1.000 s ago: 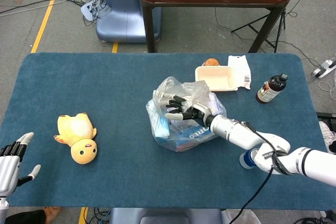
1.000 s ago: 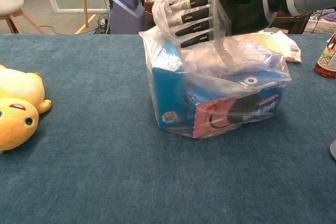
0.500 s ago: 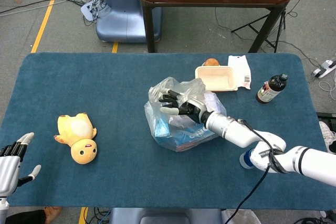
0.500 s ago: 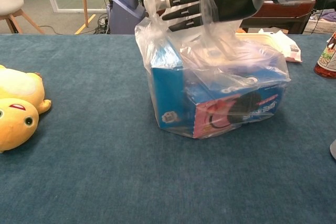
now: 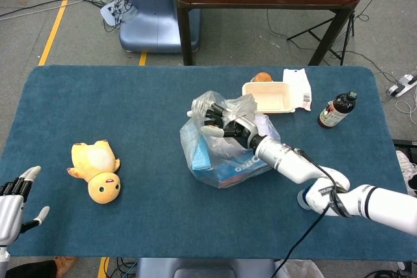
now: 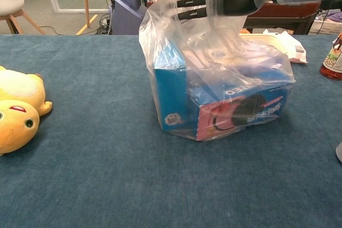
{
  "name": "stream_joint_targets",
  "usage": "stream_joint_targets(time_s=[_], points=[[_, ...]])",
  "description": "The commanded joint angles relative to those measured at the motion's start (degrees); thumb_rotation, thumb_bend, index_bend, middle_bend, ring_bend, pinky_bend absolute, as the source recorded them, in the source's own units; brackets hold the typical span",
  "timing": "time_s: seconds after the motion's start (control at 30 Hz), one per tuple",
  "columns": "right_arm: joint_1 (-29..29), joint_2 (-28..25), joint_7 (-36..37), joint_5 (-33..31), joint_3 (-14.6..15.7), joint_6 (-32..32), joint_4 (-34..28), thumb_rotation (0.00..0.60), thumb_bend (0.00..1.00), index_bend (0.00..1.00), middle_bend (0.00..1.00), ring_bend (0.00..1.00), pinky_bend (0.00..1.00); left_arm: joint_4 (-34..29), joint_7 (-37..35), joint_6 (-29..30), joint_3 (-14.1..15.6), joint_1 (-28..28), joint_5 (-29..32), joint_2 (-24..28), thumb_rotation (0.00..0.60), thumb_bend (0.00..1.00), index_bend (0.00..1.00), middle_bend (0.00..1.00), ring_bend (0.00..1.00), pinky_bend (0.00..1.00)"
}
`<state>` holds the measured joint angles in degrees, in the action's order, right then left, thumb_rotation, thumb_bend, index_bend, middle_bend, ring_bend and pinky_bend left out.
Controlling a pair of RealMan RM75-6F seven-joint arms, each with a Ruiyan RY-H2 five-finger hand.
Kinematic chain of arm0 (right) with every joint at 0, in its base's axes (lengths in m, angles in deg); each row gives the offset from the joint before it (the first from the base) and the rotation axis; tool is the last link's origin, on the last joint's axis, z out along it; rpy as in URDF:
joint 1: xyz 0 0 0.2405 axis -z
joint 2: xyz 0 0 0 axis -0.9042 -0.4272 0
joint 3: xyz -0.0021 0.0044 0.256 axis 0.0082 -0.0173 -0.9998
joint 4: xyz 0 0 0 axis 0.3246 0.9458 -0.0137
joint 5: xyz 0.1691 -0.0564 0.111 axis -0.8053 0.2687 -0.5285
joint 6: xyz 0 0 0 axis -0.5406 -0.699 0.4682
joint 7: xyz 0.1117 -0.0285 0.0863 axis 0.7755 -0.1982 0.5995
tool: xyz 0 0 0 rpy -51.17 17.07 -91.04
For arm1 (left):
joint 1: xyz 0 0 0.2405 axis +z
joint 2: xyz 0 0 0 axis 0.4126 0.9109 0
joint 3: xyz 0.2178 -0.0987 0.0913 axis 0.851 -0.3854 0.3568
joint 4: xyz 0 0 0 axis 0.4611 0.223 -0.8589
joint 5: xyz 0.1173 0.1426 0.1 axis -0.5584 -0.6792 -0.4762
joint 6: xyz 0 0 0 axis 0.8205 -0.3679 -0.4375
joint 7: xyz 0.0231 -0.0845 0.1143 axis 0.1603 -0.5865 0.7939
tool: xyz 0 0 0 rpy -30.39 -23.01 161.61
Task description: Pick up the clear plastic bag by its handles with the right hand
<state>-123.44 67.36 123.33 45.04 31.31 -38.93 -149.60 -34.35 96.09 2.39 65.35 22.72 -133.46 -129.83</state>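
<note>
While the right robot hand (image 5: 225, 124) holds its gathered handles, the clear plastic bag (image 6: 224, 86) of blue boxes rests on the blue bench (image 5: 130, 109); left robot hand (image 5: 14, 193) spread wide.

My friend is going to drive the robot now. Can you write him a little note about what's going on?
Right hand: fingers through the handles of the clear plastic bag, drawing the plastic taut upward.
Left hand: open, idle at the table's near left edge.
Bag: bottom looks to rest on the table, blue boxes inside.
Done: handles hooked.
Left: close the fingers and lift the bag clear.
</note>
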Motion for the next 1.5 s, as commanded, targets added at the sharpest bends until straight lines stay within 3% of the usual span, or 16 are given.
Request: stream_joint_targets(time_s=[0.03, 0.23, 0.67, 0.93, 1.33, 1.5], points=[[1.2, -0.5, -6.4, -4.3, -0.9, -0.1, -0.9, 0.428, 0.00, 0.09, 0.18, 0.05, 0.12, 0.1, 0.0, -0.2, -0.1, -0.2, 0.0, -0.1, 0.600, 0.21, 0.11, 0.16, 0.21, 0.22], [2.1, 1.9, -9.1, -7.1, -3.1, -0.1, -0.8, 0.426, 0.00, 0.09, 0.18, 0.05, 0.12, 0.0, 0.4, -0.7, -0.2, -0.7, -0.6, -0.4, 0.600, 0.21, 0.11, 0.16, 0.21, 0.22], [4.8, 4.2, -4.2, -3.7, -7.2, -0.1, -1.6, 0.463, 0.00, 0.10, 0.22, 0.06, 0.12, 0.3, -0.3, -0.1, 0.1, 0.0, -0.4, -0.1, 0.600, 0.21, 0.11, 0.16, 0.21, 0.22], [5.4, 9.3, -7.8, -5.6, -7.9, -2.7, 0.1, 0.484, 0.00, 0.17, 0.27, 0.11, 0.12, 0.1, -0.2, 0.0, 0.1, -0.2, -0.9, -0.1, 0.600, 0.21, 0.11, 0.16, 0.21, 0.22], [6.7, 13.1, -1.6, -0.9, -9.4, -5.5, 1.8, 0.485, 0.01, 0.20, 0.30, 0.14, 0.12, 0.2, -0.8, 0.6, 0.3, 0.4, -1.2, 0.2, 0.600, 0.21, 0.11, 0.16, 0.21, 0.22], [6.0, 14.6, -2.5, -0.4, -8.8, -5.2, 3.2, 0.485, 0.01, 0.21, 0.31, 0.14, 0.12, 0.1, -0.7, 0.5, 0.4, 0.3, -1.5, 0.2, 0.600, 0.21, 0.12, 0.16, 0.21, 0.22]])
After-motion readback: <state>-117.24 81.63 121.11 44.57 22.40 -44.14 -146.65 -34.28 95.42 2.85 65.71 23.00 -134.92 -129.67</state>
